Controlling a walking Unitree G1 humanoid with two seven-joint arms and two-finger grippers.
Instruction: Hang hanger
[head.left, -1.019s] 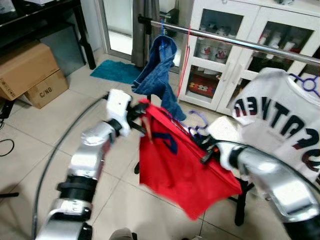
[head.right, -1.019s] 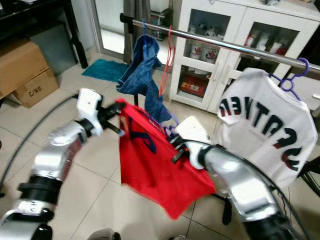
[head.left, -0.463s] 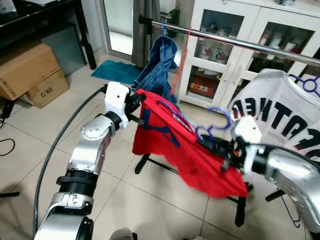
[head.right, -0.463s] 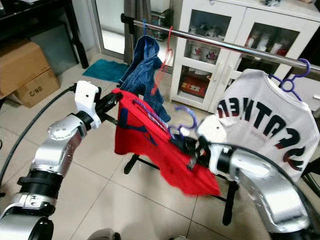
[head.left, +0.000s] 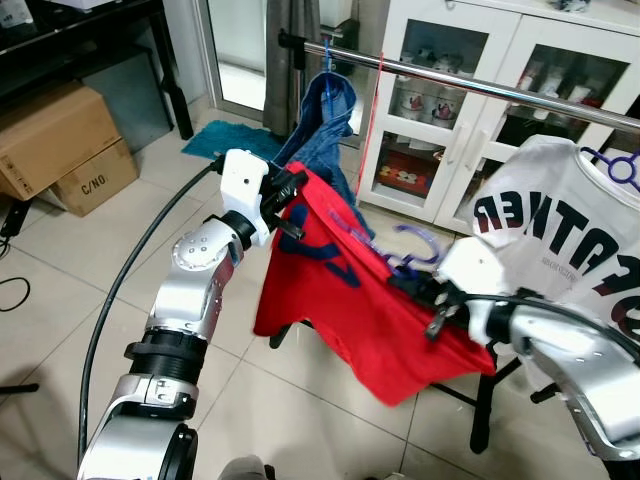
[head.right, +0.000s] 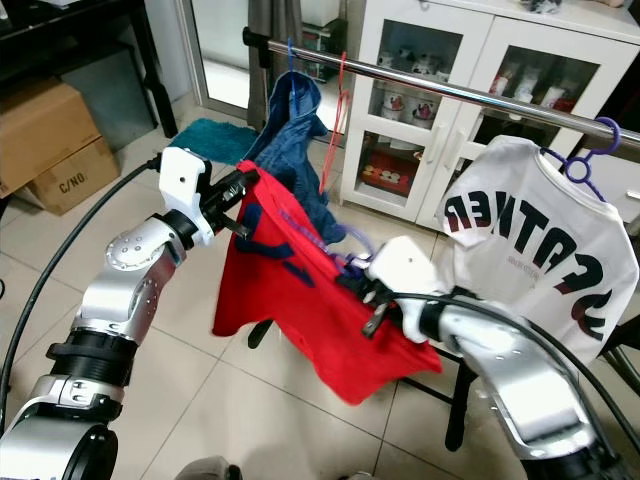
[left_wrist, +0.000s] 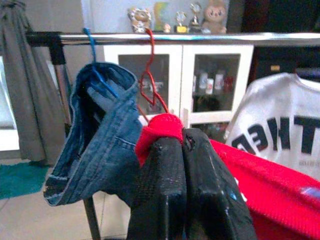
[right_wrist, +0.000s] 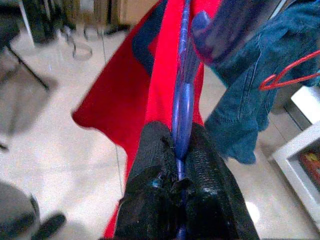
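Right gripper (right_wrist: 176, 160) clamps the stiff, light hanger (right_wrist: 181, 115); left gripper (left_wrist: 182, 150) pinches the floppy red shirt (head.left: 350, 310).

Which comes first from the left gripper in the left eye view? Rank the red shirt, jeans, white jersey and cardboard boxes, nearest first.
From the left gripper:
1. Red shirt, pinched in its fingers.
2. Jeans, just behind on the rail.
3. White jersey on the robot's right.
4. Cardboard boxes on its left.
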